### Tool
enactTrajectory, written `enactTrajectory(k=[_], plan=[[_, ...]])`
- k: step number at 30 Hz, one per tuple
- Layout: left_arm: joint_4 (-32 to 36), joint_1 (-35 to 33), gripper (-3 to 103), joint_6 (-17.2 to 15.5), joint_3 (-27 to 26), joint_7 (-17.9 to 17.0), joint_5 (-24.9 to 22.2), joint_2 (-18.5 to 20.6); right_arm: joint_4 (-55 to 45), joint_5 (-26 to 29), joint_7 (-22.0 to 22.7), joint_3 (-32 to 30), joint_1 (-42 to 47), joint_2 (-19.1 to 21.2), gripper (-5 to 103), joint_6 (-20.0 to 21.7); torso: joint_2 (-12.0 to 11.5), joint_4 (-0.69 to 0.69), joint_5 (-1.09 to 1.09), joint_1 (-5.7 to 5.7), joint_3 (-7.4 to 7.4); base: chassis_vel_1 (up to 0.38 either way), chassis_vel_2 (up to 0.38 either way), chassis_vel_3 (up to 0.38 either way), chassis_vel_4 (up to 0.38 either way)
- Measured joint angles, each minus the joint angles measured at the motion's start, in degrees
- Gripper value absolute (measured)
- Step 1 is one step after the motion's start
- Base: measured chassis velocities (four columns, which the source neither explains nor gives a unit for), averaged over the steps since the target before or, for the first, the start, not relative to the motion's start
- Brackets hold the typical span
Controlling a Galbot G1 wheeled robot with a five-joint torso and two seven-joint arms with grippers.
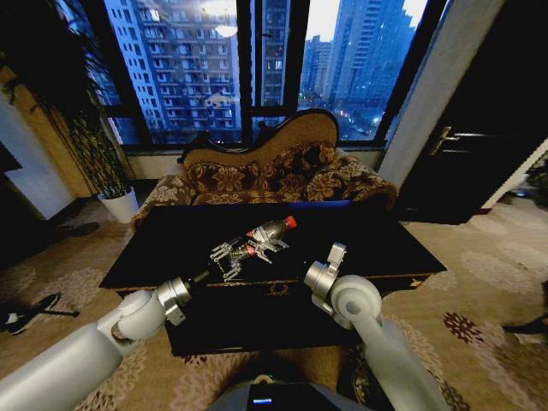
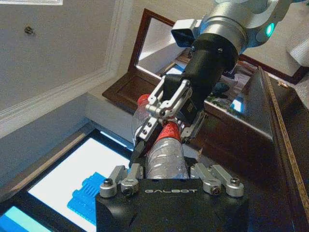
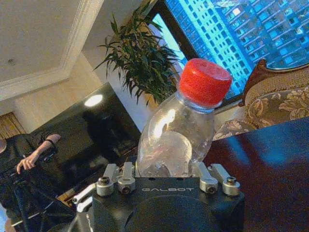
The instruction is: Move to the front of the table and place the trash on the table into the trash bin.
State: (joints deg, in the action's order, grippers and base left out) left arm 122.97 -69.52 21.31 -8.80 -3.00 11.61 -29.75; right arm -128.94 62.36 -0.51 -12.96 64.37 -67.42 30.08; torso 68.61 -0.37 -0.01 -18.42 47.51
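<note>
i see the bottle at frame centre above the table, left gripper clamped on it; right gripper's jaws i cannot tell.

The bottle is held above the surface near its middle, cap toward the right. The left claw sits at its left end. The right claw is at the bottle, closing around it. A sofa stands behind the surface, a plant pot to its left.
</note>
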Motion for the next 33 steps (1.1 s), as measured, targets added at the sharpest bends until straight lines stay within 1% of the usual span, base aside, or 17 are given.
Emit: enactTrajectory(k=[2, 3, 4, 7, 10, 11, 14, 15, 19, 22, 24, 26, 28, 29, 31, 32, 33], plan=[[0.10, -0.36, 34, -0.11, -0.26, 0.01, 0.01, -0.05, -0.08, 0.01, -0.01, -0.12, 0.04, 0.00, 43, 0.00, 0.00, 0.00, 0.00, 0.00, 0.00, 0.000, 0.000, 0.000, 0.000], [0.17, -0.81, 44, -0.25, -0.62, -0.13, 0.06, -0.10, 0.13, -0.02, 0.06, -0.88, 0.17, -0.08, 43, -0.09, 0.00, 0.01, 0.00, 0.00, 0.00, 0.000, 0.000, 0.000, 0.000], [0.17, -0.81, 44, -0.25, -0.62, -0.13, 0.06, -0.10, 0.13, -0.02, 0.06, -0.88, 0.17, -0.08, 43, -0.09, 0.00, 0.01, 0.00, 0.00, 0.00, 0.000, 0.000, 0.000, 0.000], [0.02, -0.89, 60, -0.74, -1.04, -0.43, 0.14, -0.22, 0.33, -0.19, 0.51, -2.23, 0.41, -0.40, 34, -0.48, 0.00, -0.01, 0.00, 0.00, 0.00, 0.000, 0.000, 0.000, 0.000], [0.00, -0.81, 66, -0.98, -1.31, -0.56, 0.14, -0.23, 0.40, -0.16, 0.53, -2.74, 0.50, -0.46, 29, -0.48, 0.00, -0.01, 0.00, 0.00, 0.00, 0.000, 0.000, 0.000, 0.000], [0.00, -0.81, 66, -0.98, -1.31, -0.56, 0.14, -0.23, 0.40, -0.16, 0.53, -2.74, 0.50, -0.46, 29, -0.48, 0.00, -0.01, 0.00, 0.00, 0.00, 0.000, 0.000, 0.000, 0.000], [0.00, -1.03, 82, -1.12, -2.00, -0.85, 0.06, -0.23, 0.57, -0.04, 0.55, -3.44, 0.54, -0.53, 28, -0.48, 0.00, 0.00, 0.00, 0.00, 0.00, 0.000, 0.000, 0.000, 0.000], [0.00, -1.03, 82, -1.12, -2.00, -0.85, 0.06, -0.23, 0.57, -0.04, 0.55, -3.44, 0.54, -0.53, 28, -0.48, 0.00, 0.00, 0.00, 0.00, 0.00, 0.000, 0.000, 0.000, 0.000], [0.33, -1.75, 97, -2.01, -4.09, -1.99, -1.82, -0.93, 1.35, -0.02, 0.56, -4.83, -0.17, -1.19, 28, -0.58, 0.00, 0.00, 0.00, 0.00, 0.00, 0.000, 0.000, 0.000, 0.000], [1.24, -1.83, 100, -4.05, -6.19, -2.55, -5.34, -1.06, 1.88, -0.76, 0.57, -5.59, -0.67, -1.58, 28, -1.31, 0.00, 0.00, 0.00, 0.00, 0.00, 0.000, 0.000, 0.000, 0.000], [3.14, -1.69, 100, -7.89, -8.67, -3.59, -11.60, -0.88, 2.31, -2.23, 0.56, -6.19, -1.18, -2.15, 28, -2.39, 0.00, 0.00, 0.00, 0.00, 0.00, 0.000, 0.000, 0.000, 0.000], [3.62, -1.51, 100, -9.28, -9.37, -4.51, -13.87, -0.86, 2.50, -3.11, 0.56, -6.39, -1.27, -2.22, 28, -2.75, 0.00, 0.01, 0.01, 0.00, 0.00, 0.000, 0.000, 0.000, 0.000], [4.77, -0.71, 100, -14.40, -11.66, -8.99, -20.63, -1.63, 3.27, -6.42, 0.57, -7.07, -1.45, -2.23, 28, -4.03, 0.00, -0.02, 0.01, 0.00, 0.00, 0.000, 0.000, 0.000, 0.000], [4.77, -0.71, 100, -14.40, -11.66, -8.99, -20.63, -1.63, 3.27, -6.42, 0.57, -7.07, -1.45, -2.23, 28, -4.03, 0.00, -0.02, 0.01, 0.00, 0.00, 0.000, 0.000, 0.000, 0.000], [5.30, 0.31, 100, -20.17, -13.56, -14.14, -24.98, -3.44, 4.97, -12.94, 0.55, -7.27, -1.54, -2.13, 28, -6.03, 0.00, 0.00, 0.01, 0.00, 0.00, 0.000, 0.000, 0.000, 0.000], [5.30, 0.31, 100, -20.17, -13.56, -14.14, -24.98, -3.44, 4.97, -12.94, 0.55, -7.27, -1.54, -2.13, 28, -6.03, 0.00, 0.00, 0.01, 0.00, 0.00, 0.000, 0.000, 0.000, 0.000], [5.36, 0.76, 100, -22.04, -14.12, -15.49, -26.21, -4.13, 5.65, -15.41, 0.56, -7.33, -1.54, -2.09, 28, -6.69, 0.00, 0.01, 0.00, 0.00, 0.00, 0.000, 0.000, 0.000, 0.000]])
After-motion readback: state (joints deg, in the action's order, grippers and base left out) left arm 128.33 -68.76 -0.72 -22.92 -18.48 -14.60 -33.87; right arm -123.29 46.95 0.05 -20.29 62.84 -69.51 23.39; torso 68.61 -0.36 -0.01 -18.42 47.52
